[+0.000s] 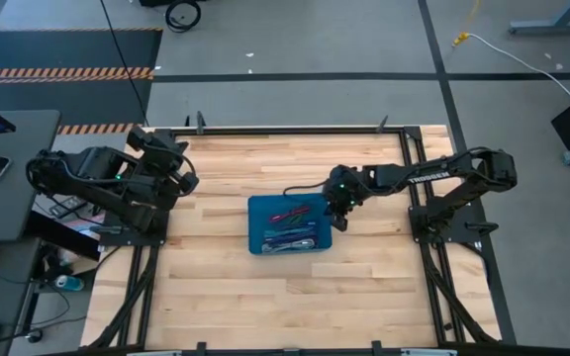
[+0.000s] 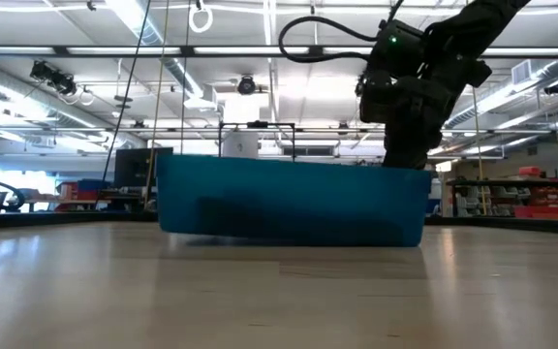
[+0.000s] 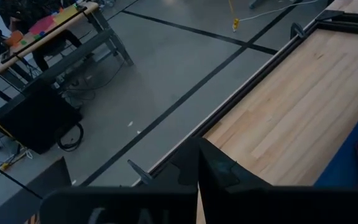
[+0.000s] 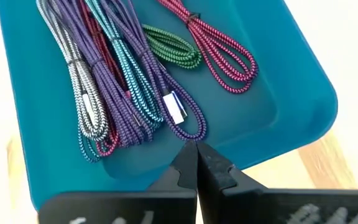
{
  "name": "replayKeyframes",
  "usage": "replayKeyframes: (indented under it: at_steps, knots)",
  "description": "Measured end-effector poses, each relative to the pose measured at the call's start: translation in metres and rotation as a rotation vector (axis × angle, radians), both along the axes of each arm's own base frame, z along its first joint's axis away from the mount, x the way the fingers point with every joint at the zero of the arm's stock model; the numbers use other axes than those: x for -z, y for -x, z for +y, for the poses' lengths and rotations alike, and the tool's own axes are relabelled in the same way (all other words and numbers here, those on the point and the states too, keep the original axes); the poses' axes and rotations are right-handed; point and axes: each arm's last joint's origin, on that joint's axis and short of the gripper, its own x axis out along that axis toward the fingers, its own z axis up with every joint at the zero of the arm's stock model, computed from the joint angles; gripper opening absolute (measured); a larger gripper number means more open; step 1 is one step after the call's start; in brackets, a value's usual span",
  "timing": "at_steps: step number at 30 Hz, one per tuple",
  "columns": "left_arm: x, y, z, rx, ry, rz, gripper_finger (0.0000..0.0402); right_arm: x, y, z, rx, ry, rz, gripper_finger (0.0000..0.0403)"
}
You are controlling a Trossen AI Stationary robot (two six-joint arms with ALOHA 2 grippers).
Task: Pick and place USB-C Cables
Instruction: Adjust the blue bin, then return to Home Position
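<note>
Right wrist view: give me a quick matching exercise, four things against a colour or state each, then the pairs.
Things:
1. tray
2. right gripper
3. small coiled cable
4. looped cable beside it, towards the tray's edge

Colour or state:
A. green
B. shut, over the tray's rim
C. teal, cables lying in it
D. magenta

Pairs: 1-C, 2-B, 3-A, 4-D
</note>
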Motion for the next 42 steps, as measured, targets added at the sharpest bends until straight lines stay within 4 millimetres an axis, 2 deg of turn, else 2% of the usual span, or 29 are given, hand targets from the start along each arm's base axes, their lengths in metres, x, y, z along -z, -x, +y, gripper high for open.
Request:
replayKeyframes:
  at_steps: [4, 6, 12, 17, 21, 29, 36, 42]
  knots:
    - [0.000, 0.000, 0.000, 0.007, -0.007, 0.013, 0.0002, -0.008, -0.003, -0.001, 0.012, -0.004, -0.010, 0.0000]
    - [0.000, 0.000, 0.000, 0.017, -0.018, 0.033, 0.0002, -0.018, -0.007, -0.001, 0.025, -0.005, -0.035, 0.0000]
    - [0.004, 0.006, 0.001, 0.026, -0.014, 0.044, 0.0002, -0.070, -0.022, 0.001, -0.016, 0.050, -0.226, 0.0000]
    - [0.027, 0.026, 0.006, 0.003, 0.032, 0.003, 0.0002, -0.116, -0.015, -0.004, -0.014, 0.166, -0.366, 0.0000]
    - [0.056, 0.041, 0.007, -0.005, 0.097, -0.111, 0.0002, -0.148, 0.005, -0.012, 0.062, 0.293, -0.446, 0.0000]
    - [0.109, 0.044, 0.004, 0.122, 0.203, -0.297, 0.0002, -0.200, 0.063, -0.015, 0.101, 0.518, -0.628, 0.0012]
    - [0.147, 0.039, 0.004, 0.126, 0.224, -0.364, 0.0002, -0.231, 0.120, -0.004, 0.155, 0.602, -0.799, 0.0010]
    - [0.160, 0.036, 0.002, 0.135, 0.212, -0.328, 0.0019, -0.243, 0.152, 0.006, 0.179, 0.634, -0.902, 0.0010]
